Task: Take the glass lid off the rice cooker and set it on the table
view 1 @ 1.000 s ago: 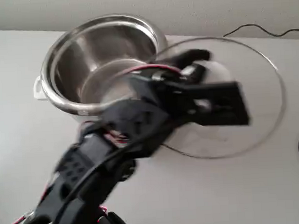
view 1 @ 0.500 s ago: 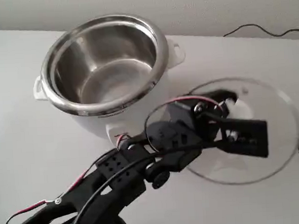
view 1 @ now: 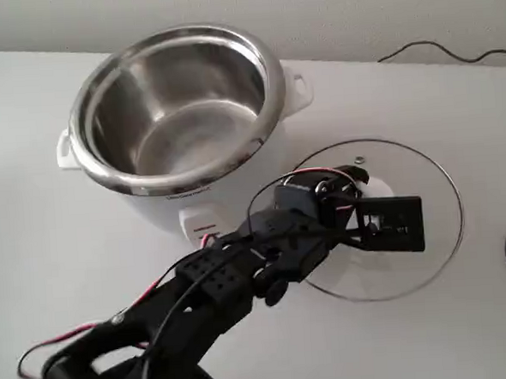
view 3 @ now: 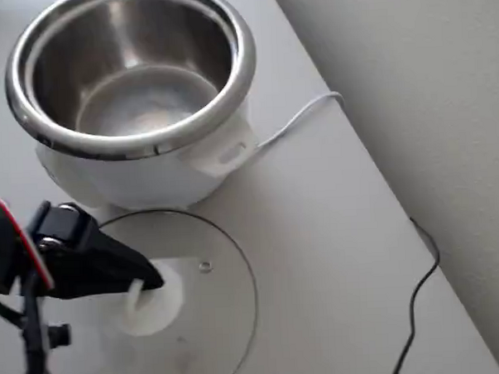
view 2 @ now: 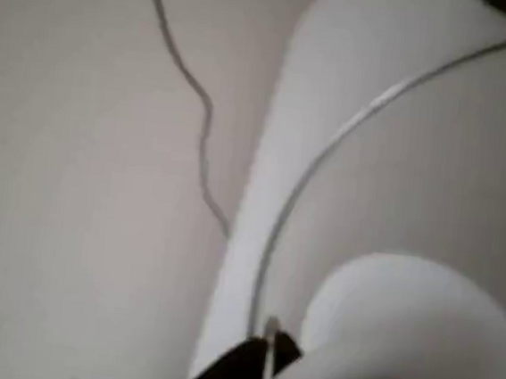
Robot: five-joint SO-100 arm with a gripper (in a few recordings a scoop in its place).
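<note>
Glass lid point(view 1: 410, 231) lay flat on the table point(view 1: 59, 253), just below the rice cooker point(view 1: 175, 117) in the fixed view, clear of the open steel pot. Half a second earlier it hung tilted and farther right; by now it had come down and in. My gripper point(view 3: 146, 287) sat at the white knob point(view 3: 151, 303), jaws set close around it; I couldn't tell whether they pinched it or had let go. My arm dropped lower than before. Thin dark cable point(view 3: 416, 300) ran beside the table's edge.
</note>
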